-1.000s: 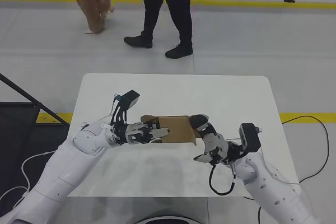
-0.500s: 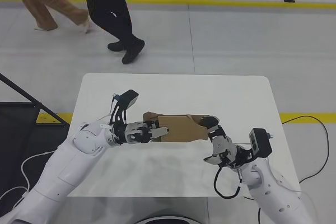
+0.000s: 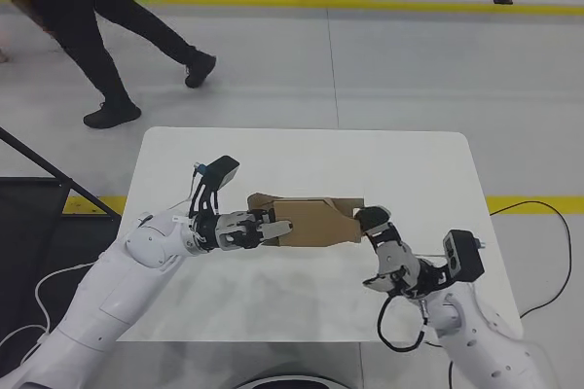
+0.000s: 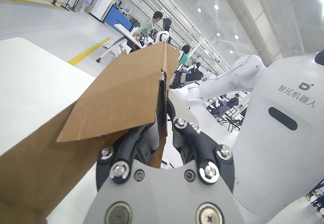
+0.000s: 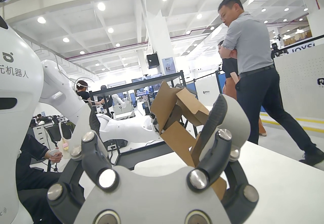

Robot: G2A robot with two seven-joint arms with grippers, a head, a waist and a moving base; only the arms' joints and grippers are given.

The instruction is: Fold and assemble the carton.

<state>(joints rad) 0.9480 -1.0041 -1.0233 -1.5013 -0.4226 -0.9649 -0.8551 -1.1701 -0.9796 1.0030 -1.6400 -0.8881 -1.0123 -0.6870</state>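
Clamping one end wall of the single carton, the left claw is clenched on it; the right claw gapes at the opposite end, one finger touching cardboard; carton's inside unseen, one table beneath

Top camera gives me the table from above; both wrist cameras sit close, facing the carton from opposite ends.
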